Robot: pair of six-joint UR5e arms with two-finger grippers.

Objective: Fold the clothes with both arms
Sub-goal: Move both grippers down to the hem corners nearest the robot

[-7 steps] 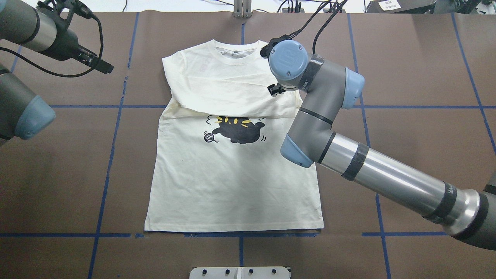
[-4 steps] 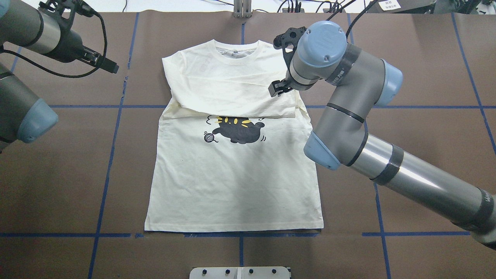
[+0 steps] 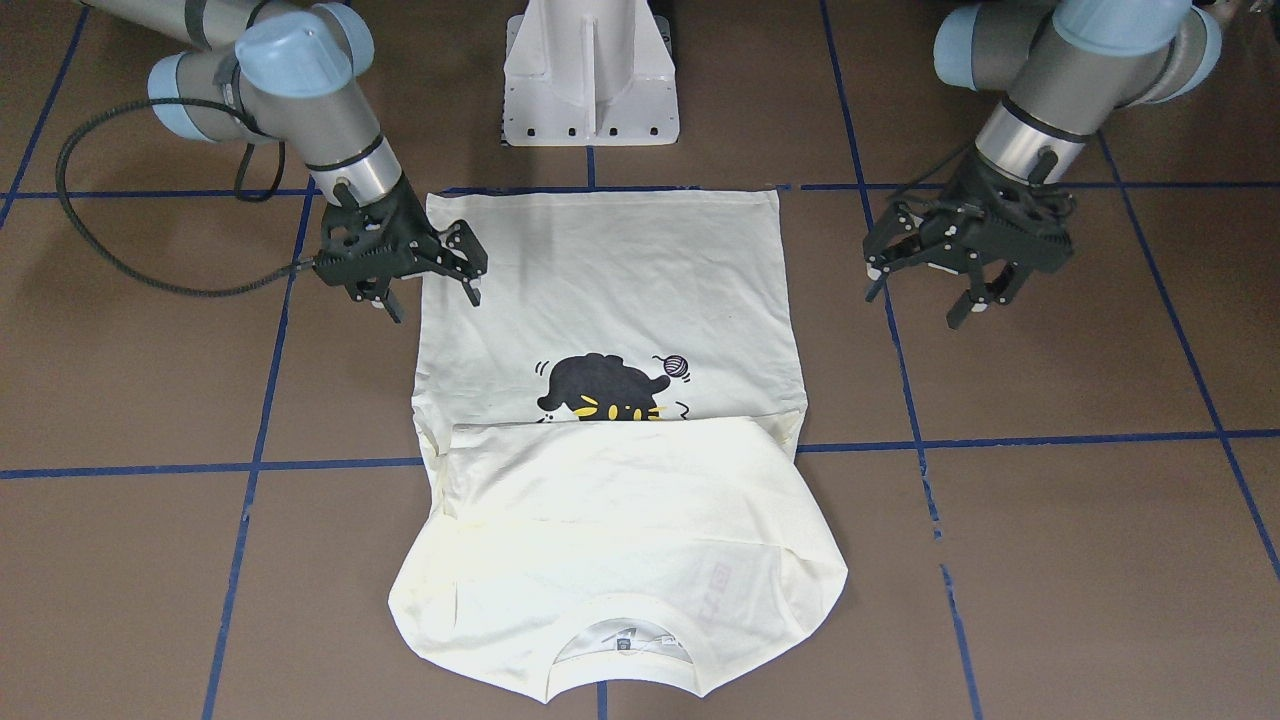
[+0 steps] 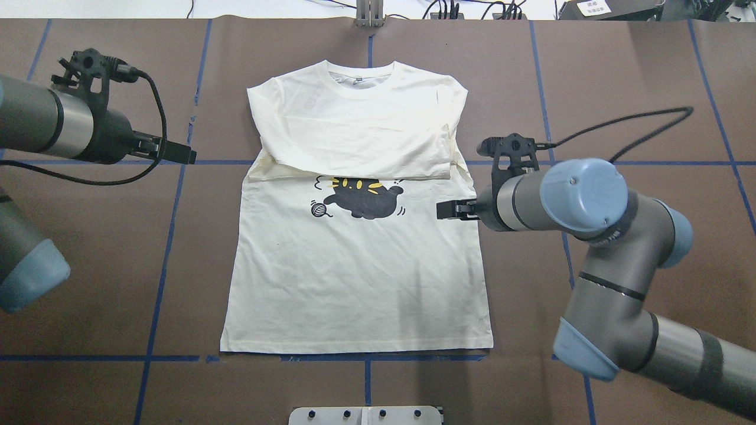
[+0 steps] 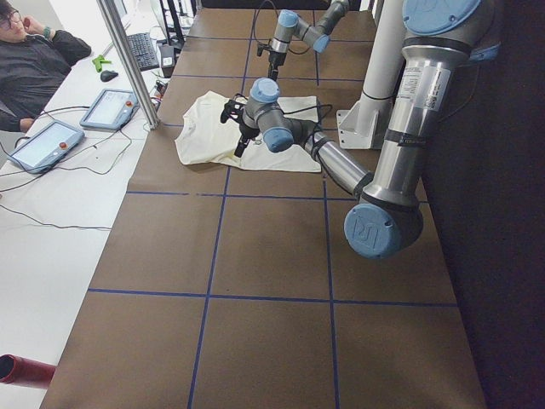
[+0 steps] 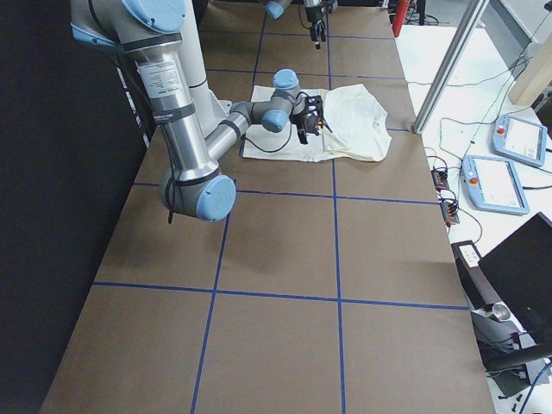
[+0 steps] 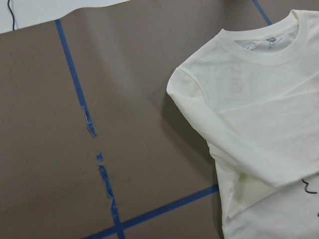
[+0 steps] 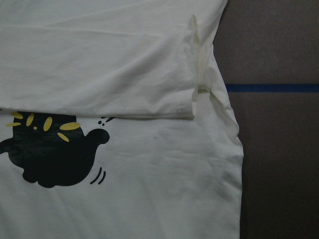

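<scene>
The cream T-shirt [image 4: 354,277] lies flat on the brown table, collar far from the robot. Its sleeves are folded across the chest, covering the top of the black cat print [image 4: 360,198]. The same shirt [image 3: 610,300] shows in the front-facing view. My right gripper [image 3: 432,290] hovers open at the shirt's right edge, level with the print, holding nothing; in the overhead view this right gripper [image 4: 452,209] has its fingers over the cloth's edge. My left gripper [image 3: 915,300] hangs open over bare table left of the shirt; overhead, that gripper [image 4: 186,156] is beside the folded sleeve level.
Blue tape lines [image 4: 171,236] grid the brown table. The white pedestal base [image 3: 590,90] stands at the robot's edge just behind the hem. A metal pole [image 5: 128,60], tablets [image 5: 106,109] and a seated person [image 5: 34,60] are beyond the far side.
My right arm swung from over the folded sleeve near the collar back toward the robot, to the shirt's right edge by the print. The left gripper also came nearer. The shirt stayed put.
</scene>
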